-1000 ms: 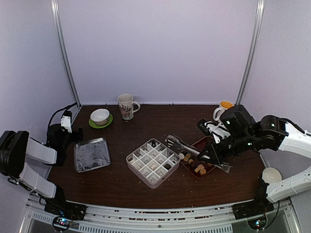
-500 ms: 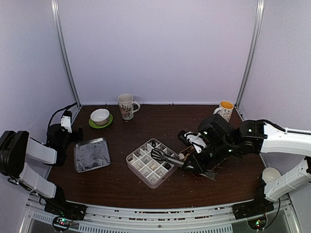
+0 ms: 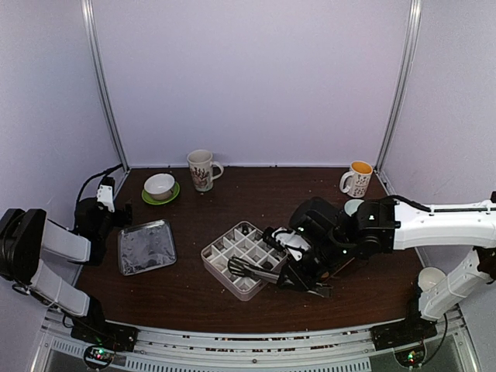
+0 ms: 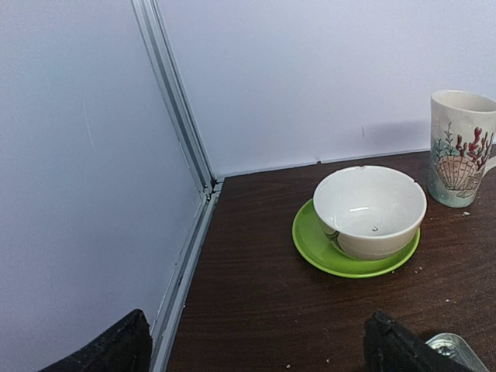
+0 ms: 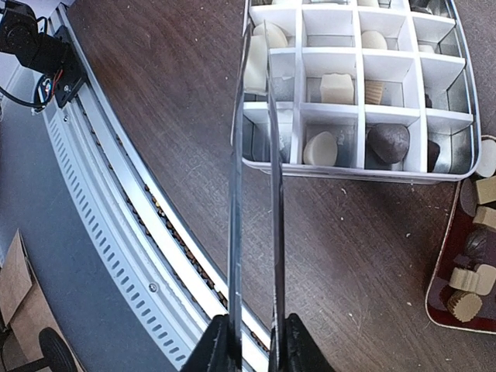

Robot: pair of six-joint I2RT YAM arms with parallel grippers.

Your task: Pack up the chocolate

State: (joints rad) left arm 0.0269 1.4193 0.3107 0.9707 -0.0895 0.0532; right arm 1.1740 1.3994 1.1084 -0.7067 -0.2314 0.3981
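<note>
My right pincer (image 5: 256, 350) pinches the tongs (image 5: 235, 232), bottom centre; their tips clasp a white chocolate (image 5: 256, 66) over the divided box (image 5: 349, 172), upper middle; my left pincer (image 4: 256, 350) stands spread.

"What stands on the table (image 4: 256, 302)?"

"A white bowl (image 4: 370, 211) sits on a green saucer (image 4: 314, 248) near the far edge. A shell-patterned mug (image 4: 461, 147) stands just beside it, on the right."

"And nearest the camera?"

"Two black fingertips (image 4: 116, 353) of the left gripper (image 4: 258, 353), spread wide apart."

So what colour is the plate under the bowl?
Bright green saucer, clearest in the left wrist view.
</note>
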